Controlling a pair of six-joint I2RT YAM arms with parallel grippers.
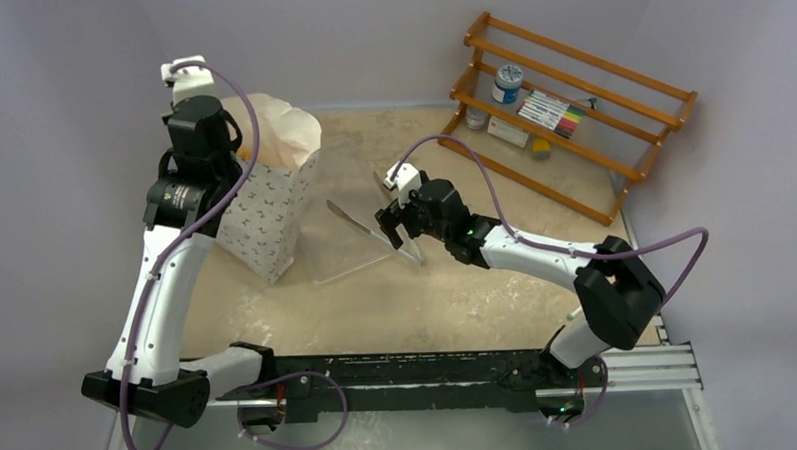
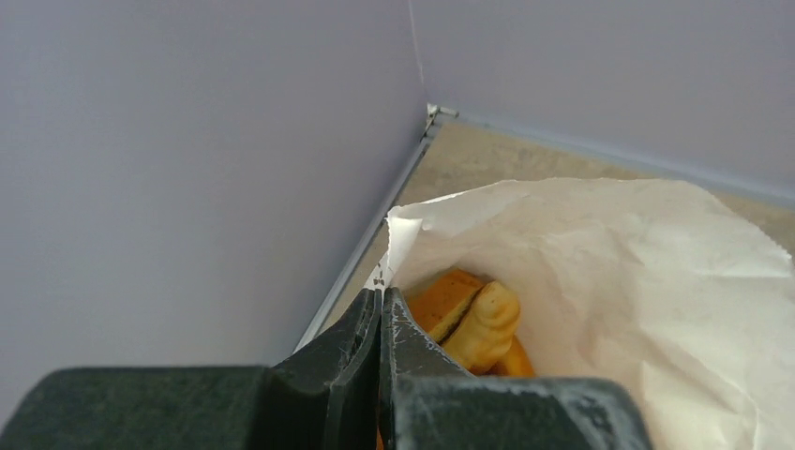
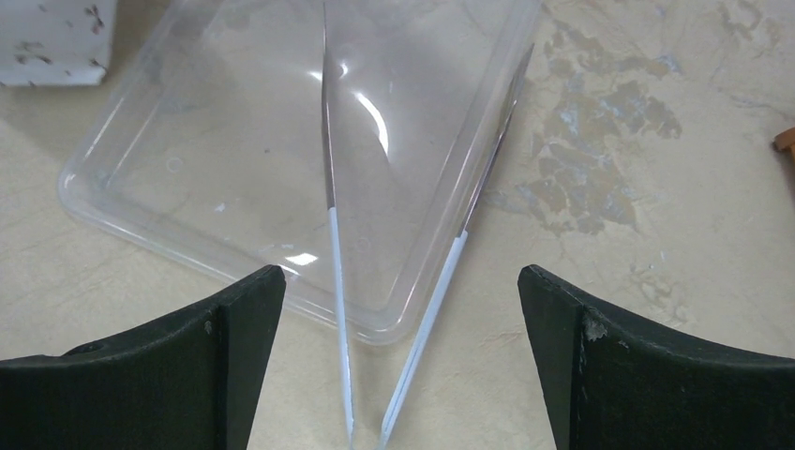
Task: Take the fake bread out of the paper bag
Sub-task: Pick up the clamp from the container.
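Note:
The paper bag (image 1: pixel 269 204), white with small dark marks, stands upright at the table's back left with its mouth open. Golden-orange and tan pieces of fake bread (image 2: pixel 478 323) lie deep inside it. My left gripper (image 2: pixel 382 302) is at the bag's near left rim and is shut on the paper edge (image 2: pixel 392 246). My right gripper (image 3: pixel 403 274) hovers low over the middle of the table (image 1: pixel 399 223), open. The two thin arms of the metal tongs (image 3: pixel 335 248) run between its fingers, and neither arm touches them.
A clear plastic tray (image 3: pixel 187 178) lies on the table under the tongs' blades, right of the bag. A wooden rack (image 1: pixel 571 109) with jars and markers stands at the back right. Grey walls close in the left and back sides.

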